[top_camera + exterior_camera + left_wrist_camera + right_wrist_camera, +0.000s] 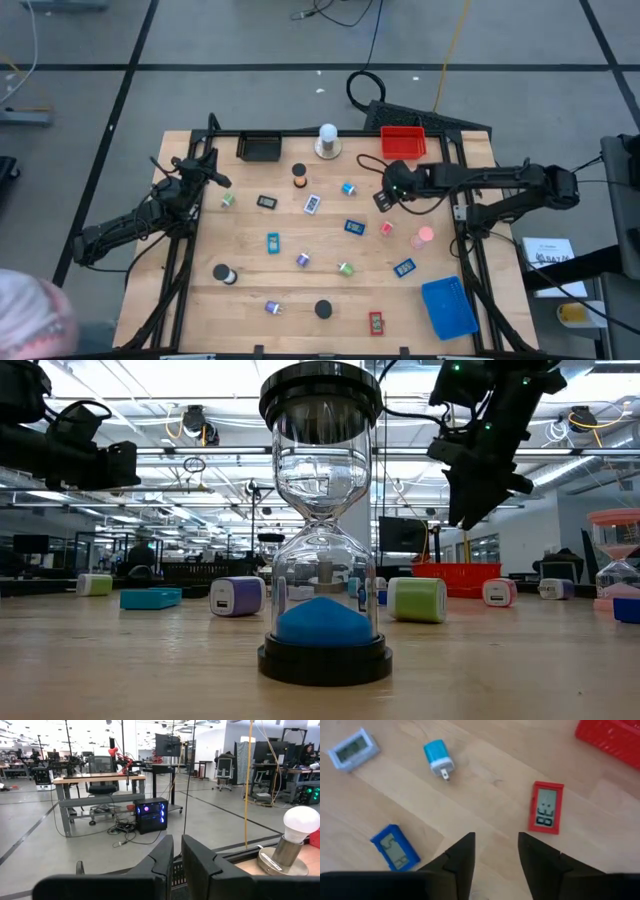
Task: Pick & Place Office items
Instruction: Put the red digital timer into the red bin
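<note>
The right gripper [385, 196] hung above the far right part of the wooden table [250, 270], its fingers [462, 857] parted with bare wood showing between them and nothing in their grasp. In its wrist view a small red digital clock [548, 807] lay flat on the wood just beyond the fingertips, a blue clock [395, 847] lay off to one side, a blue plug-in charger [438, 757] with its prongs showing lay farther out, and a pale grey clock [352, 749] lay near the frame's corner. A corner of the red tray [610, 737] showed at the edge of that view; from above, the tray [403, 142] sat at the table's far edge, just beyond the gripper. The left gripper [212, 178] waited over the table's far left edge, its fingers [160, 860] clenched nearly together and empty, pointing out toward the room, with the white bulb on a round base [292, 840] off to one side. The remaining small items lay scattered and well apart across the table: a pink sand timer [425, 236], a black disc [323, 310], a red clock [376, 322] near the front edge and a green charger [345, 268] toward the middle. A black tray [260, 148] stood at the far edge and a blue tray [448, 307] at the near right corner. From table height, a sand timer with blue sand [322, 530] stood upright close to the camera.
</note>
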Controlling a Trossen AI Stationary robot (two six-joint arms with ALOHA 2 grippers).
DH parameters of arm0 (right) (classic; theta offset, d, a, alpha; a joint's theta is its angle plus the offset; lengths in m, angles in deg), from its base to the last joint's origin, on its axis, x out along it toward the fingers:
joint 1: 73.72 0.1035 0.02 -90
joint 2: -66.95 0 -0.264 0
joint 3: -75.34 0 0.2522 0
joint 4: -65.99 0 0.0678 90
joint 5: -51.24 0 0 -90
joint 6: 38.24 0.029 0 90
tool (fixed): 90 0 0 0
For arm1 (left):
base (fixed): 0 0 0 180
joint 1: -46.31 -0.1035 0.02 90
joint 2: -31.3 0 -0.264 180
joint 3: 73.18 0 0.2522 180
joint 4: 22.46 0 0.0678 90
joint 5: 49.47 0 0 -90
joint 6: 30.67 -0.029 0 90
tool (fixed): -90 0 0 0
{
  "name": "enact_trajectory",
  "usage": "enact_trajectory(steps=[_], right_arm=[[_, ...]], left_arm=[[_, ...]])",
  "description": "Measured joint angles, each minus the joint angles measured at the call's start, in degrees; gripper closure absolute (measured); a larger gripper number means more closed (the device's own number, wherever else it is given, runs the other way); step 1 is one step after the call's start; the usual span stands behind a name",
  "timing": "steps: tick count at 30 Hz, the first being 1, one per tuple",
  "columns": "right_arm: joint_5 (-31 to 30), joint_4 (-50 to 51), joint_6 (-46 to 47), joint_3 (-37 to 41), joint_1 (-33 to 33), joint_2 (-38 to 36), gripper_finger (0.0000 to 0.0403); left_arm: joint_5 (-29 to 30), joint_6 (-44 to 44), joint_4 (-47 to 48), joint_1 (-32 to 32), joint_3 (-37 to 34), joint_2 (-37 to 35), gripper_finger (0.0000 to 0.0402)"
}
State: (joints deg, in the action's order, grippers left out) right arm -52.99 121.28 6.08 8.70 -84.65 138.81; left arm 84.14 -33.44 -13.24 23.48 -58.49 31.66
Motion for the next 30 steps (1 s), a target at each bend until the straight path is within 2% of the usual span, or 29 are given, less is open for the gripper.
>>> enact_trajectory(steps=[7,12,14,17,24,30], right_arm=[[5.43,-1.83,-4.51,0.02,-4.09,0.01,0.0334],[5.42,-8.22,-8.86,0.02,-5.21,0.52,0.039],[5.63,-10.56,-10.35,0.02,-5.53,0.55,0.0399],[7.14,-11.76,-8.76,0.02,-6.57,0.5,0.0392],[8.05,-3.51,-5.2,0.07,-9.64,1.24,0.0371],[13.67,-1.08,-4.53,0.11,-12.24,2.24,0.031]], left_arm=[[0.0,0.0,0.01,-0.02,-0.01,0.02,0.036],[0.0,0.0,0.0,0.0,-0.01,0.02,0.036],[0.02,0.0,0.0,0.0,0.0,0.0,0.036],[0.01,0.01,0.01,0.0,-0.01,0.02,0.036],[0.0,0.01,0.0,0.0,0.0,0.01,0.036],[0.02,0.01,0.02,0.0,-0.01,0.01,0.036]])
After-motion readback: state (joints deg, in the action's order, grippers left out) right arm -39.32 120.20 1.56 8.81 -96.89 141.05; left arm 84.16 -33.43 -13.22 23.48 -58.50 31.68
